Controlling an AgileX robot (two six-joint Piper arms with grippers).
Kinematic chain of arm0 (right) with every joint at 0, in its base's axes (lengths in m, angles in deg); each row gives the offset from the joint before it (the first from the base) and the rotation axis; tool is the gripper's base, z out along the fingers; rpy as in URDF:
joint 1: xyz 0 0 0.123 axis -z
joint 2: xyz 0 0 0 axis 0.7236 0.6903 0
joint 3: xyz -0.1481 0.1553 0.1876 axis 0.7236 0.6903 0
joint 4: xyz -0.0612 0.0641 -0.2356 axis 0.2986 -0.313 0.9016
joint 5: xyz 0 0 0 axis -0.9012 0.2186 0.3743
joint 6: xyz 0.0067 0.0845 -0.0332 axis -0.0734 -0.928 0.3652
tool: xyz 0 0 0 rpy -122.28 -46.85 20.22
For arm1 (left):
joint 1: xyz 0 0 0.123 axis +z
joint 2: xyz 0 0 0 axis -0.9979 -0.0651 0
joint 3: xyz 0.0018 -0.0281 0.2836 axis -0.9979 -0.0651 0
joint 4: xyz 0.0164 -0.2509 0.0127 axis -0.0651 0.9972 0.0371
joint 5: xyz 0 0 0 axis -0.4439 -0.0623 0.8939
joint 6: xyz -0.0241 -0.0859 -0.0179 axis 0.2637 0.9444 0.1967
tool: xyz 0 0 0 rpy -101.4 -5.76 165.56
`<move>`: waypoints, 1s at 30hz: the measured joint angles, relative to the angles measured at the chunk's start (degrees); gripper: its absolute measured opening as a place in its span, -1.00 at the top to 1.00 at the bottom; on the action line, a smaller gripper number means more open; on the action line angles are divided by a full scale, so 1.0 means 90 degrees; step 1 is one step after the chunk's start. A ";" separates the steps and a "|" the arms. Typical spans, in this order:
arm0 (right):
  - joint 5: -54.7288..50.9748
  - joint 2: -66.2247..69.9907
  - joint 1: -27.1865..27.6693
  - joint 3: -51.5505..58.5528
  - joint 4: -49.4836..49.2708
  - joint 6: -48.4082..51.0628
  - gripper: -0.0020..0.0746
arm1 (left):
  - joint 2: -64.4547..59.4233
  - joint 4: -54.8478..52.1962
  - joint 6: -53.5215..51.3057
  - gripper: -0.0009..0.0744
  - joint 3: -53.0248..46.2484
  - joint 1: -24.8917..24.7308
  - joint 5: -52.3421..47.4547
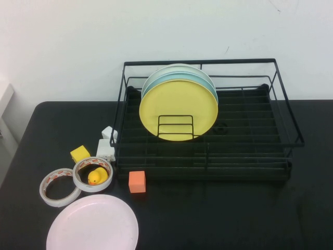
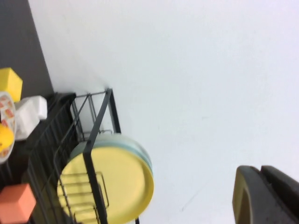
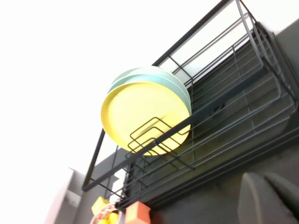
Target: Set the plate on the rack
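Observation:
The pale pink plate [image 1: 93, 224] lies flat on the black table at the front left, with nothing holding it. The black wire rack [image 1: 208, 169] stands at the back centre. A yellow plate [image 1: 178, 109] stands upright in its left part, with a light teal plate [image 1: 179, 77] behind it. Neither arm shows in the high view. My left gripper [image 2: 261, 170] shows only in the left wrist view, shut and empty, raised and away from the rack [image 2: 100, 121]. My right gripper [image 3: 264, 179] is shut and empty, raised in front of the rack [image 3: 243, 93].
Left of the rack are two tape rolls [image 1: 58, 186], one [image 1: 92, 174] with a yellow rubber duck [image 1: 95, 177] inside it. Near them are a yellow cube [image 1: 80, 153], white blocks [image 1: 106, 148] and an orange cube [image 1: 137, 181]. A white wall is behind.

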State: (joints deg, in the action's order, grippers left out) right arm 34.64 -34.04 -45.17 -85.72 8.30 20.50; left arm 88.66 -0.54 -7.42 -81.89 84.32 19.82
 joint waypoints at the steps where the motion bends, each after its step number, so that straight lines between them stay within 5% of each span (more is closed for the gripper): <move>1: 0.0000 0.0000 0.0000 0.0000 -0.0016 0.0098 0.95 | 0.0000 0.0028 -0.0027 0.98 0.0000 0.0000 0.0064; 6: -0.0040 0.0000 0.0000 0.0000 -0.0026 0.0453 0.95 | 0.0000 -0.0265 -0.1344 0.98 0.0092 0.0000 0.0162; 11: -0.0349 0.0000 0.0000 0.0000 -0.0026 0.1298 0.95 | -0.0726 -0.1554 -0.2943 0.98 0.1341 0.0000 -0.1518; 19: -0.0460 0.0000 0.0000 0.0000 -0.0026 0.1583 0.95 | -0.3952 -0.5314 -0.2484 0.98 0.3604 0.0000 -0.4830; 25: -0.0517 0.0000 0.0000 0.0000 -0.0026 0.1611 0.95 | -0.5905 -0.5932 -0.2029 0.96 0.4601 -0.0230 -0.5292; 30: -0.0517 0.0000 0.0000 0.0000 -0.0026 0.1626 0.95 | -0.7159 -0.6010 -0.1672 0.50 0.4757 -0.0315 -0.5266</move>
State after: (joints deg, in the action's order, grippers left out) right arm 29.99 -34.04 -45.17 -85.72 8.07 35.14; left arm 24.23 -54.64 -22.47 -39.07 81.49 -27.57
